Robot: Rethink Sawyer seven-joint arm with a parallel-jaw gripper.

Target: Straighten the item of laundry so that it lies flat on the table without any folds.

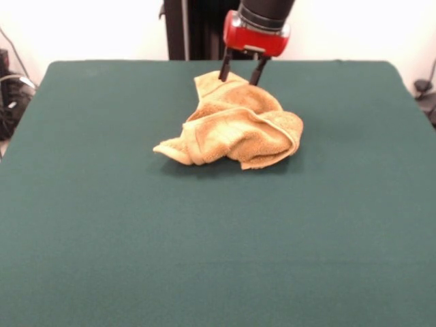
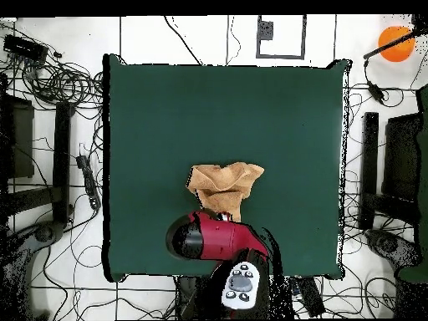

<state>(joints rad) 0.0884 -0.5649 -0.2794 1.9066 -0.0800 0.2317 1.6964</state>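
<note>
On table (image 1: 102, 238), crumpled towel (image 1: 235, 126), long axis left-right

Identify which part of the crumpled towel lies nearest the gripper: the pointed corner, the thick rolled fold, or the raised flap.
The raised flap of the towel: it sits directly under the open gripper, at the bundle's far edge in the front view.

The arm (image 2: 219, 242) covers the towel's (image 2: 222, 187) near edge overhead; its upper part is cut off in front.
</note>
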